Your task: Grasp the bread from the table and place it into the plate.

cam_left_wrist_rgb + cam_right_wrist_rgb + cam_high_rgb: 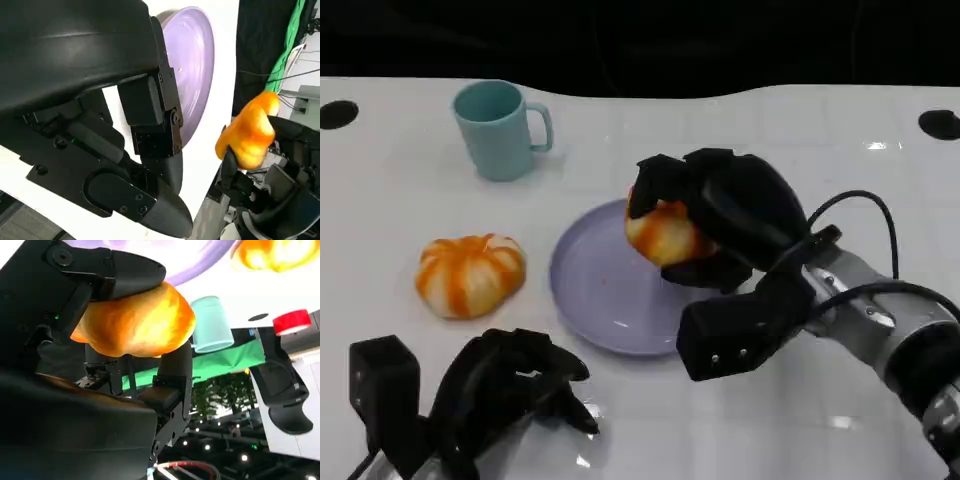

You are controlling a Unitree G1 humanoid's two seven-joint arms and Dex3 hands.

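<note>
Over the plate point(595, 290), right hand point(720, 215) grips the bread point(663, 232), fingers wrapped over and under it; bread sits above the plate's far right rim, apparently not touching. Left hand point(505, 385) rests low at the near edge, fingers loosely curled, holding nothing. Step: placing. Next, I'd judge: move slightly toward plate centre, lower, then let go. Second bun point(470, 273) and cup point(500, 128) stay clear.
</note>
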